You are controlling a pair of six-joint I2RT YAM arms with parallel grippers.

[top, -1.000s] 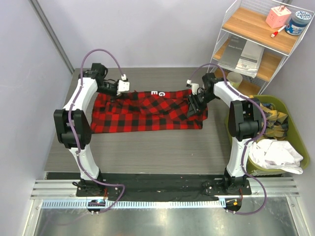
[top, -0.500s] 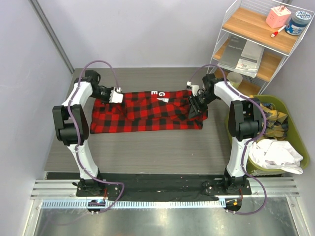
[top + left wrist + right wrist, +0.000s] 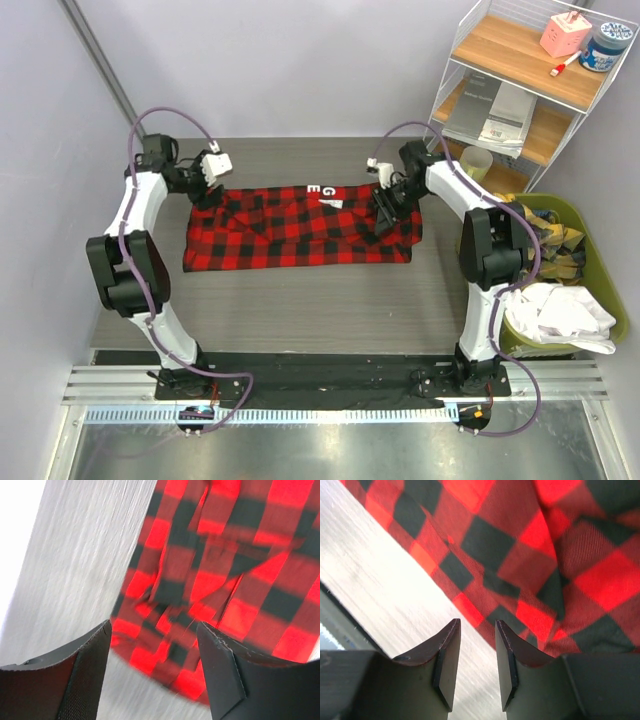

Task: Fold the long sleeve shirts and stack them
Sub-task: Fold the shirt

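Observation:
A red-and-black check long sleeve shirt (image 3: pixel 300 228) lies spread in a wide band across the table, its white lettered patch (image 3: pixel 326 190) at the far edge. My left gripper (image 3: pixel 203 190) hovers at the shirt's far left corner. In the left wrist view it (image 3: pixel 152 647) is open wide, with the rumpled shirt edge (image 3: pixel 200 595) under the gap and nothing held. My right gripper (image 3: pixel 384 210) is over the shirt's right part. In the right wrist view it (image 3: pixel 477 647) stands open a narrow way above bare table, next to the shirt's hem (image 3: pixel 520 570).
A white wire shelf (image 3: pixel 520 90) with papers, a pink box and a jar stands at the back right. A cup (image 3: pixel 477 160) sits below it. A green bin (image 3: pixel 590 270) with cloths and a white garment (image 3: pixel 560 315) sits right of the table.
My left gripper has opened, let go of the shirt and swung left toward the table's far left. The right gripper has shifted slightly left and toward the far edge.

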